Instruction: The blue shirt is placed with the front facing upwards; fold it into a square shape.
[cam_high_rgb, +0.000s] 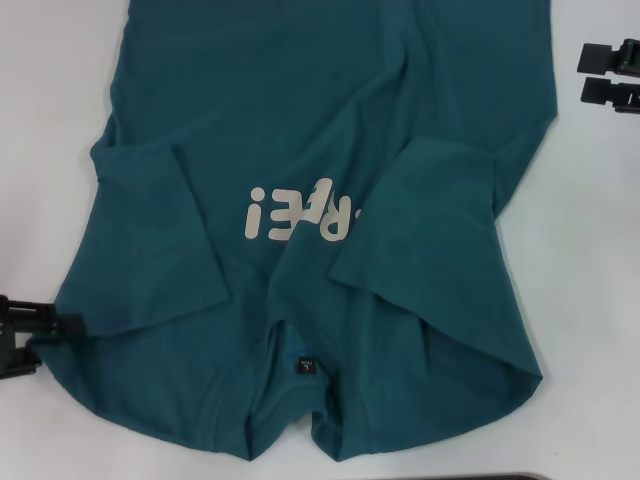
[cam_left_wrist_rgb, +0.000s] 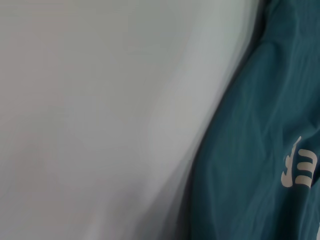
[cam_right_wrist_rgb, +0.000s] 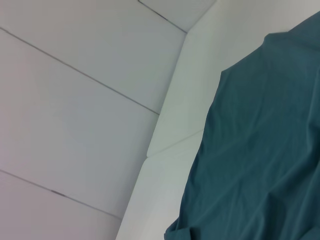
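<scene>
The blue shirt lies front up on the white table, collar toward me, hem running off the far side. Both short sleeves are folded inward over the chest, and the right one covers part of the cream lettering. A small dark neck tag shows inside the collar. My left gripper is at the shirt's near left edge by the shoulder, touching the cloth. My right gripper hovers open over bare table at the far right, apart from the shirt. Both wrist views show the shirt; the lettering shows in the left one.
White table surface borders the shirt on its left and right sides. A dark strip runs along the near table edge. The right wrist view shows pale wall panels beyond the table.
</scene>
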